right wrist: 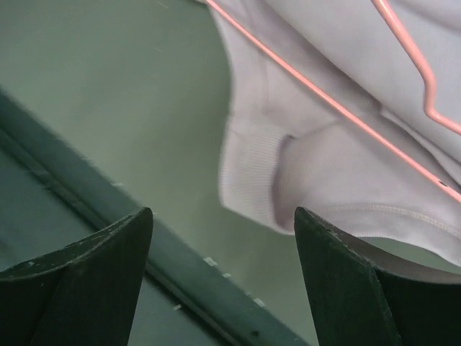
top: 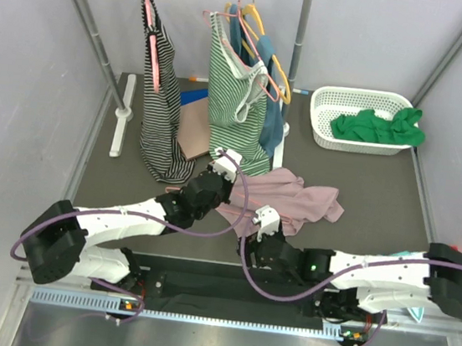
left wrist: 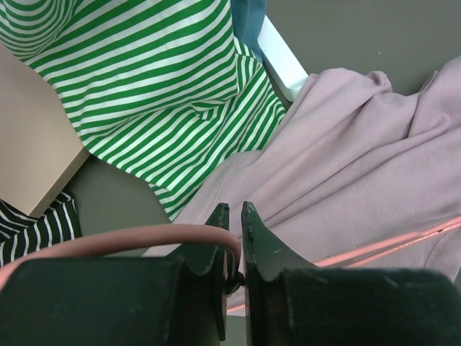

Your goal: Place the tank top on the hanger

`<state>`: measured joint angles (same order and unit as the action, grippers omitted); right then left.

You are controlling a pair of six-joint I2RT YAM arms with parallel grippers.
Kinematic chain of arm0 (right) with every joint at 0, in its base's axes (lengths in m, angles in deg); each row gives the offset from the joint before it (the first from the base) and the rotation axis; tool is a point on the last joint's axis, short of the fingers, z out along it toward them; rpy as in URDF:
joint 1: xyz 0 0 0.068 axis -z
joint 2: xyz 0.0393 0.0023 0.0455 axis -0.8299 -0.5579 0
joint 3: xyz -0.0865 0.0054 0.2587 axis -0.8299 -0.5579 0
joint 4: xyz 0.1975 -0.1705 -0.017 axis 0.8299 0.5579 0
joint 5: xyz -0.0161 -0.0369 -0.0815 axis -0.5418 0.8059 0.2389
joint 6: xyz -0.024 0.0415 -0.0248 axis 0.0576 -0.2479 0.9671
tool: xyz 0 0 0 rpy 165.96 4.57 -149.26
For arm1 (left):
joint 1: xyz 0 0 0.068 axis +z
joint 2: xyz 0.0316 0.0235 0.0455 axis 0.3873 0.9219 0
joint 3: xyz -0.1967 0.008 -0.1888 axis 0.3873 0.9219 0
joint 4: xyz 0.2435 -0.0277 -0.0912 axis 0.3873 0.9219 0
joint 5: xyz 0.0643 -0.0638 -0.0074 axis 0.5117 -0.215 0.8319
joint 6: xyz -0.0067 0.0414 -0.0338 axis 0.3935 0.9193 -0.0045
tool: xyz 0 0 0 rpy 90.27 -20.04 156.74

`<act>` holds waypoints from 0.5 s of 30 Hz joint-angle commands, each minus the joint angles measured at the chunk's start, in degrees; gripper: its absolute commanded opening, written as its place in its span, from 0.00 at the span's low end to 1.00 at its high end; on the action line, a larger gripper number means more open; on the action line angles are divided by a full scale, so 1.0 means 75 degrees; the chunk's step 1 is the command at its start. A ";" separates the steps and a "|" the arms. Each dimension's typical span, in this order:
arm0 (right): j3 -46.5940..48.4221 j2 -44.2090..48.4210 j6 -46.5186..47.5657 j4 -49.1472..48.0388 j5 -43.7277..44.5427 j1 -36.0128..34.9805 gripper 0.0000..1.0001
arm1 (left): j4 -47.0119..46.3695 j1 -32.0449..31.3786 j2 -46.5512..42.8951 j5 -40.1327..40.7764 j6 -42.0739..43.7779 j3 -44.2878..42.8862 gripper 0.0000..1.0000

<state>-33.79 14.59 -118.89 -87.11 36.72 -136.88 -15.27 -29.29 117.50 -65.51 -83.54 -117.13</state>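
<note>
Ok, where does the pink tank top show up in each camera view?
Top external: tank top, crumpled at picture centre.
Left wrist: tank top fills the right half.
Right wrist: tank top, upper right.
Shared landmark: thin pink hanger lying across it in both wrist views.

matt cloth, smooth hard surfaces
the tank top is matt knit cloth with a ribbed hem; the hanger looks smooth, slightly glossy; the laundry basket is white perforated plastic; the table is matt.
</note>
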 commanded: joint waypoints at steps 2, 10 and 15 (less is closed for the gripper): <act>0.0597 -0.1150 -0.0291 -0.0511 -0.0255 0.0378 0.79 | -0.0365 0.0041 0.0055 0.0100 -0.0129 0.0005 0.00; 0.0820 -0.1912 -0.0243 -0.0758 0.0167 0.0518 0.77 | -0.0353 0.0041 -0.0238 0.0136 -0.0130 0.0087 0.00; 0.0891 -0.2310 -0.0313 -0.0758 0.0074 0.0600 0.65 | -0.0318 0.0041 -0.0331 0.0171 -0.0118 0.0087 0.00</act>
<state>-29.81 -0.49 -120.68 -90.81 36.70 -133.25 -15.45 -29.00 117.00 -65.60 -85.00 -116.76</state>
